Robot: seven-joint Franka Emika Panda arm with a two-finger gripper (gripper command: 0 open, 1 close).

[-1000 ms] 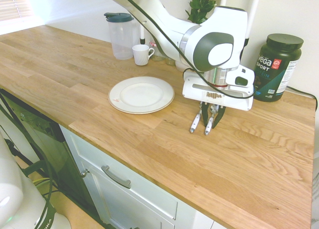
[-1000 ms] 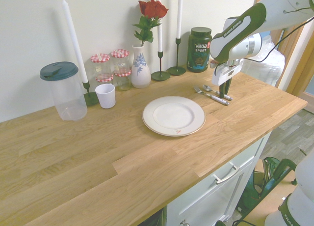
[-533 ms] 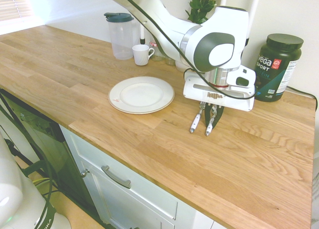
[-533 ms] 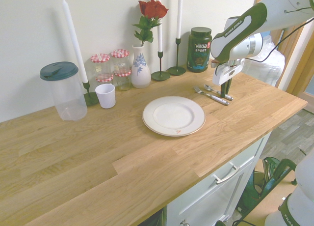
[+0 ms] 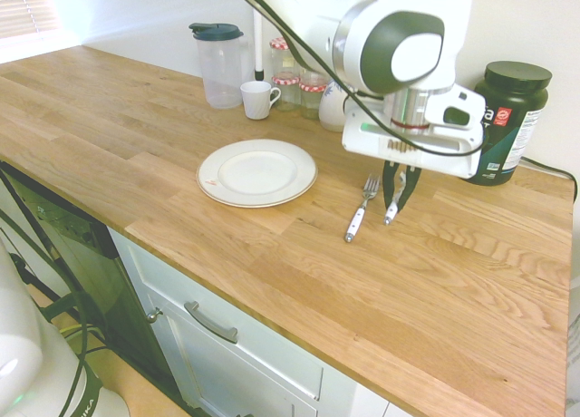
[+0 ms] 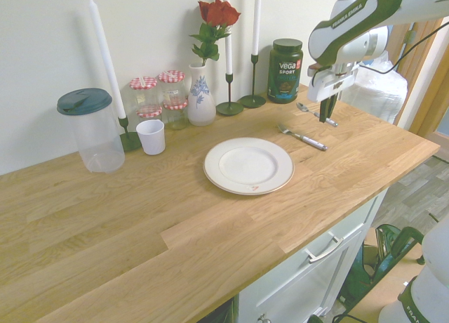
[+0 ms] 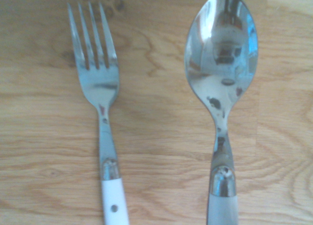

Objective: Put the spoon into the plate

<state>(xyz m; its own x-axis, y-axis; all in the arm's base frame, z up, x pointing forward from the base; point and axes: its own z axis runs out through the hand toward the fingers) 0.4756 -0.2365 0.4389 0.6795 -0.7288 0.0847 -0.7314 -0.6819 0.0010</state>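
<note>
Fingers (image 5: 396, 192) are pinched shut on the white handle of the spoon (image 5: 392, 210), carrying it clear of the counter (image 5: 272, 254) with the bowl seen beyond them in the wrist view (a grip near the handle keeps it level, I judge). Left of the fingers lies the fork (image 5: 360, 210), flat on the wood. Further left, well apart, the plate (image 5: 257, 172) waits empty, so a sideways carry remains.

Spoon (image 5: 393, 202) white-handled, shiny bowl, lifted off surface at right; plate (image 5: 257, 172) cream, empty, centre-left of frame.
</note>
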